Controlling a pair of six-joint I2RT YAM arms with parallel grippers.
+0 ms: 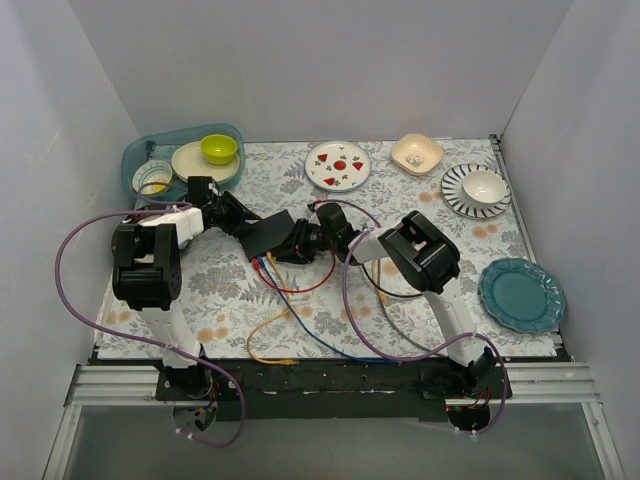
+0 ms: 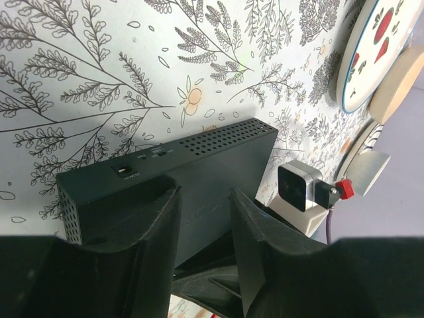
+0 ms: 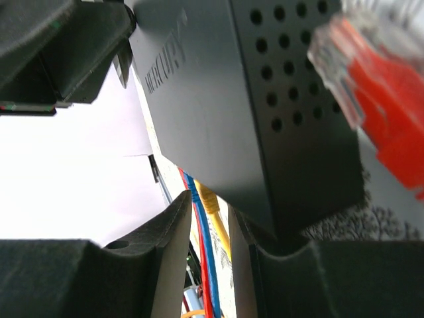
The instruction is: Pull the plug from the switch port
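Note:
The switch (image 1: 265, 238), a flat black box, lies on the floral table. My left gripper (image 1: 240, 218) is part open over its left end. In the left wrist view my fingers (image 2: 159, 225) stand apart over the switch's broad face. My right gripper (image 1: 318, 238) sits at the switch's right end. In the right wrist view its jaws (image 3: 211, 212) stand slightly apart beside the switch (image 3: 218, 112). A yellow plug (image 3: 209, 199), a blue cable (image 3: 199, 225) and a red cable (image 3: 204, 278) run from the sockets just beyond the tips. A loose red plug (image 3: 371, 112) hangs close by.
Red (image 1: 300, 290), blue (image 1: 310, 330) and yellow (image 1: 265, 335) cables trail toward the front edge. A teal tray (image 1: 140, 160) with bowls stands back left. A strawberry plate (image 1: 338, 165), cream bowl (image 1: 417, 153), striped plate (image 1: 450, 185) and teal plate (image 1: 521, 294) lie at the back and right.

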